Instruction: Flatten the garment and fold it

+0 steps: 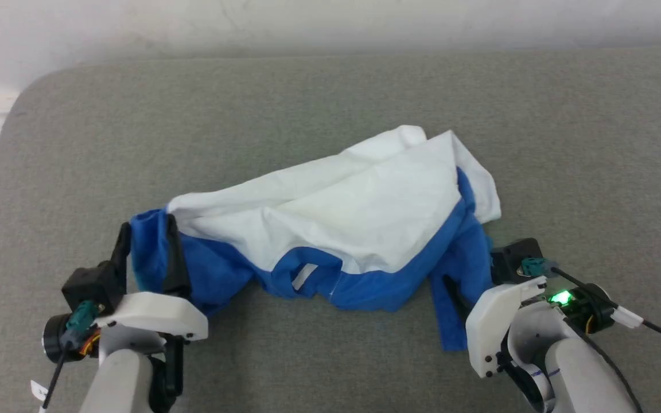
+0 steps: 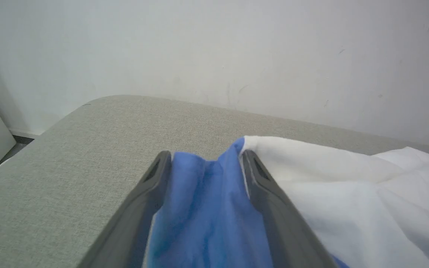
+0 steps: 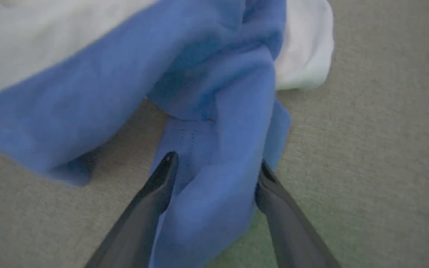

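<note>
The garment (image 1: 359, 218) lies in the middle of the head view, still a rumpled heap and not a flat shirt. Its white body is creased and doubled over itself toward the upper right, a blue band runs along the lower edge, and the neck opening gapes at lower centre. No fold shows as made, and by my judgement the flattening itself is only beginning, with the two blue ends between the open grippers but not yet gripped. At the lower left the left gripper (image 1: 147, 252) has its two dark fingers either side of a thick bunch of blue cloth. In the left wrist view that bunch fills the gap of the left gripper (image 2: 206, 163) right up to the fingertips, with the white of the garment (image 2: 348, 193) spilling off to the right, but the fingers are open and not yet pinching the garment. At the lower right the right gripper (image 1: 471, 275) is half buried in the other blue end. In the right wrist view the right gripper (image 3: 216, 163) has a blue flap of the garment (image 3: 88, 93) lying between its open fingers. The rest sags to the grey padded surface (image 1: 330, 92), which runs up to a white wall (image 1: 330, 23). Spreading, smoothing and every fold remain to do.
</note>
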